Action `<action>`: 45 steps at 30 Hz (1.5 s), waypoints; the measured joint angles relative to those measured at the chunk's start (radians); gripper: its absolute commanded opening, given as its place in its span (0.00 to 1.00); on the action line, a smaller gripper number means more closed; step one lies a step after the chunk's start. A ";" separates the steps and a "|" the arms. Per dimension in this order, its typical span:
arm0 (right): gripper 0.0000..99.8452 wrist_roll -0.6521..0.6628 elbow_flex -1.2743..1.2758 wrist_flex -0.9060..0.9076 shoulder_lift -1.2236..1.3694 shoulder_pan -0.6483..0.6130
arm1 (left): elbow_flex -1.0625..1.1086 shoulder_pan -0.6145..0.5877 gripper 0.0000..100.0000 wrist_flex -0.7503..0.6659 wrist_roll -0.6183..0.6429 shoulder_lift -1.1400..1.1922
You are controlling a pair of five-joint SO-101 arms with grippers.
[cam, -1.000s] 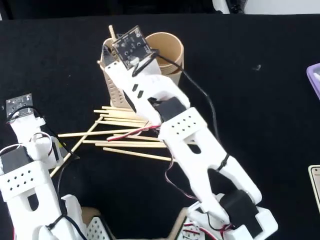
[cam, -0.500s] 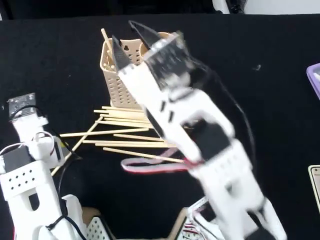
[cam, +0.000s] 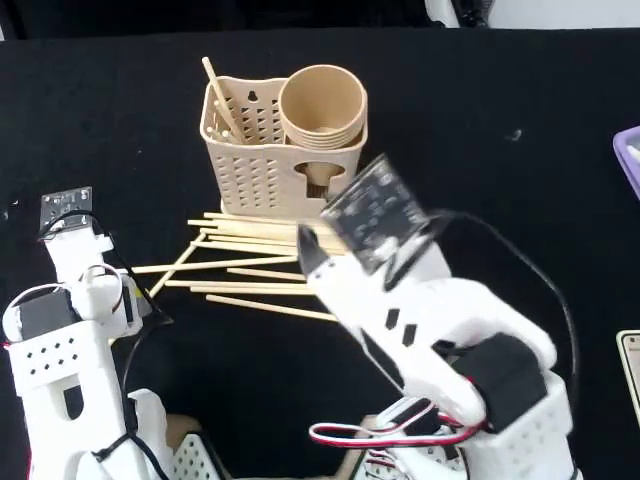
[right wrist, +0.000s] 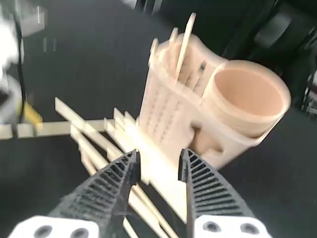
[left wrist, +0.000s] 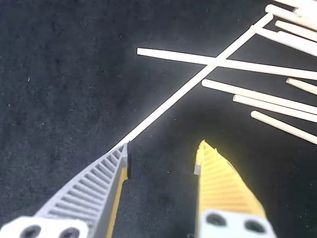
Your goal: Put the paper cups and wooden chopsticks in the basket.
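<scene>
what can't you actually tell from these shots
- Number of paper cups: high view. They are nested in the basket, so the count is unclear.
- One end of several loose chopsticks: high view. These ends are covered by the right arm.
- What the purple object is: high view. It is cut off by the picture's edge.
- What lies low inside the basket: high view. Its wall hides it.

The basket [cam: 250, 165] stands at the back of the tabletop [cam: 520, 220]. The cups [cam: 322, 100], one inside another, sit in its right part, and a few chopsticks lean in its left part. The other chopsticks [cam: 250, 266] lie on the tabletop just before the basket, one crossing some of them. The left hand [left wrist: 163, 153] is near their left ends. The right hand [right wrist: 158, 158] is over their right ends, before the basket.
</scene>
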 measured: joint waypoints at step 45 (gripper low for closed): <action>0.14 0.135 1.051 -0.288 -0.462 0.244 | -0.049 0.083 0.22 -0.302 -0.572 0.592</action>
